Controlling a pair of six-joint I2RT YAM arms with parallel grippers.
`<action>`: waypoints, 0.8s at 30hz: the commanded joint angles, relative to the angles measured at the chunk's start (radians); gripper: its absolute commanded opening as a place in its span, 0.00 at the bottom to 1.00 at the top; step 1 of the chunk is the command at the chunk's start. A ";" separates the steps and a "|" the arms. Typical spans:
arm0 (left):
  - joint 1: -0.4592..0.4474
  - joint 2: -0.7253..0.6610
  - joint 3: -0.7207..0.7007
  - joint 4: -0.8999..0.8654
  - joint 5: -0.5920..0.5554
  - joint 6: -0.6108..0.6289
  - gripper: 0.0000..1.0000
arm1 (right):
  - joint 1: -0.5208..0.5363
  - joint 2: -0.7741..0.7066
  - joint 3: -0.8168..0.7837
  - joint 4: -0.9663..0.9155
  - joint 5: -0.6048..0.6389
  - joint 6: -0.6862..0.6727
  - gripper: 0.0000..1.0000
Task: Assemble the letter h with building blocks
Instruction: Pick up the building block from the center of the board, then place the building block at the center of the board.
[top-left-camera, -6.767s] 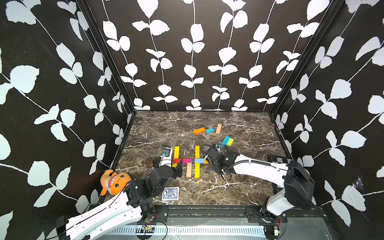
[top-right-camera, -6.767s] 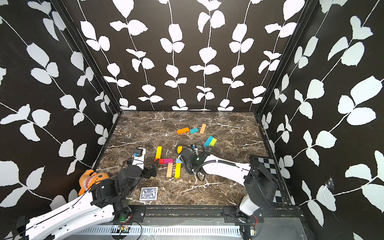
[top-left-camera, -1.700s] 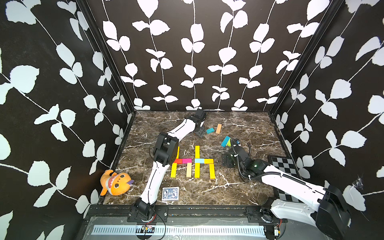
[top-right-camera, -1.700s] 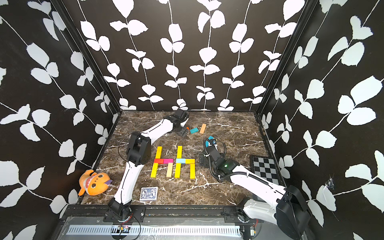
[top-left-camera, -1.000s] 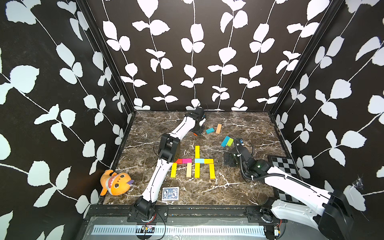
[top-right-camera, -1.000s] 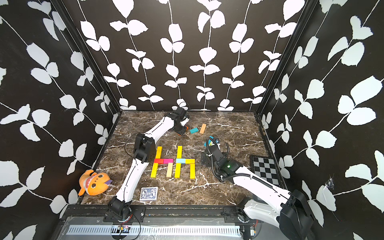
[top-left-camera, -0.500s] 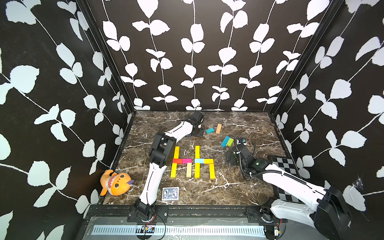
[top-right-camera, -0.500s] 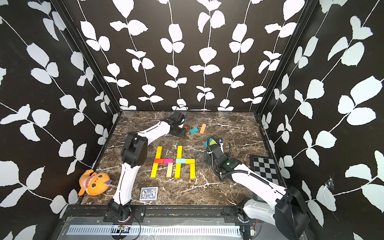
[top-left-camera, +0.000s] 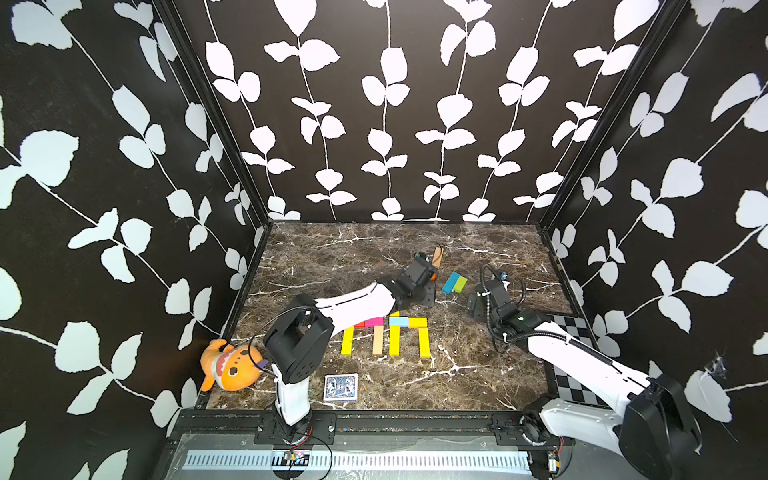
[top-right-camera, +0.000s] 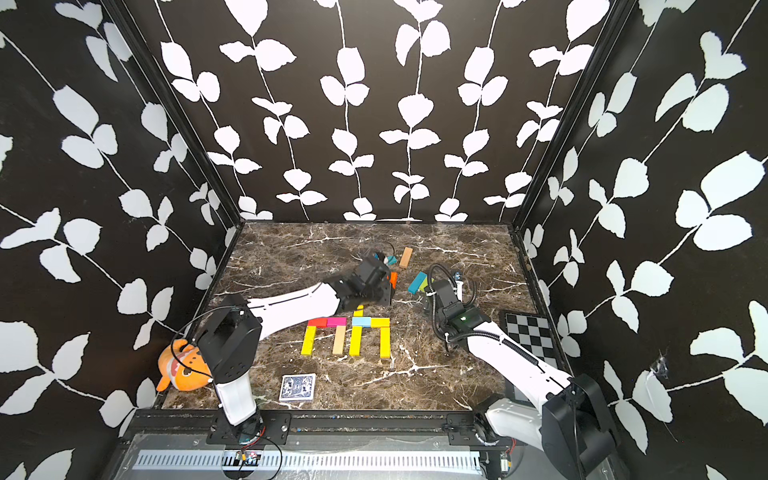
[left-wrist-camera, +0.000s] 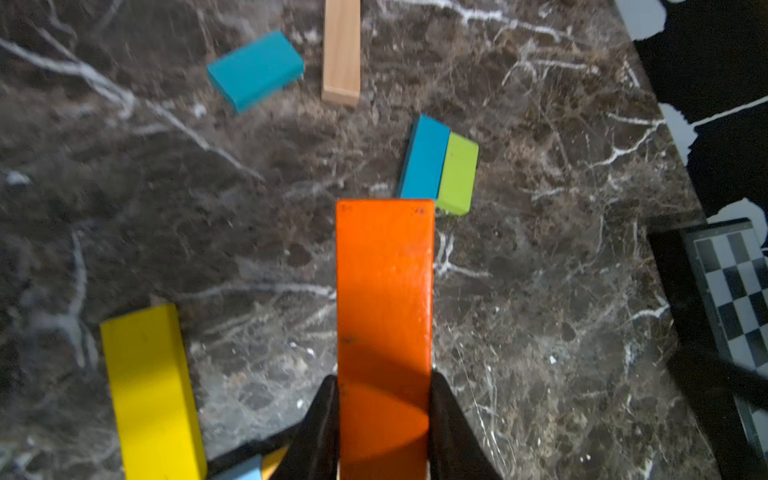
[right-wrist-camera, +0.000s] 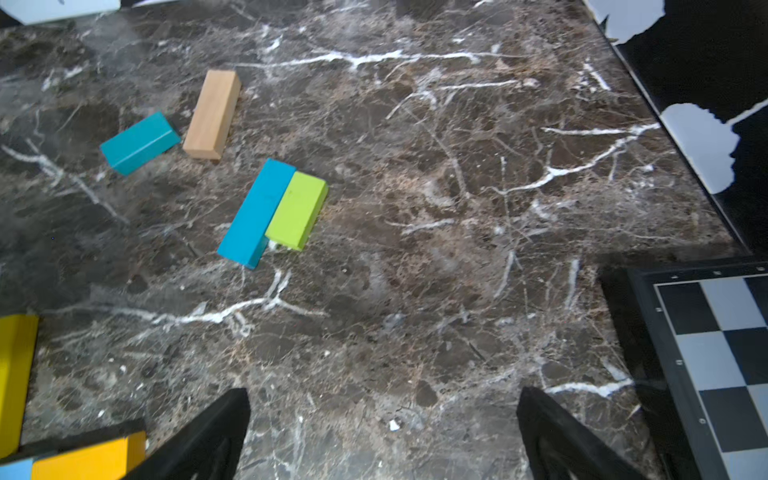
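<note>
Two black fingers of the left gripper pinch one short end of the orange block. Its long axis runs straight out from the jaws toward the teal-and-green pair, which lie side by side and touching on the table. The coming move probably turns on how that block sits against the letter. In both top views the letter lies flat just on the robot's side of the left gripper: a yellow stem, a light blue and yellow crossbar and a yellow leg. A second group of yellow, red, pink and tan lies just beside it on the left. The arm covers the upper stems, so I cannot say for sure whether either shape wants another piece. The held block lies roughly parallel to the yellow stem, so it would need drawing back toward the robot, or a quarter turn to match a crossbar. The left arm is plainly the nearer. The right gripper stands spread wide and empty, right of the crossbar and apart from it. The table is flat brown marble with bare room right of the leg. A playing card, a plush toy and a checkerboard sit near its edges, inside black leaf-patterned walls.
</note>
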 joint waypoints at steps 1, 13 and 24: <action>-0.041 -0.024 -0.019 0.008 -0.031 -0.119 0.16 | -0.020 -0.053 -0.041 0.004 0.031 0.031 1.00; -0.116 0.104 0.101 -0.041 -0.060 -0.184 0.16 | -0.033 -0.129 -0.143 0.025 0.082 0.067 0.99; -0.128 0.204 0.208 -0.129 -0.101 -0.226 0.16 | -0.034 -0.159 -0.161 0.028 0.108 0.084 0.99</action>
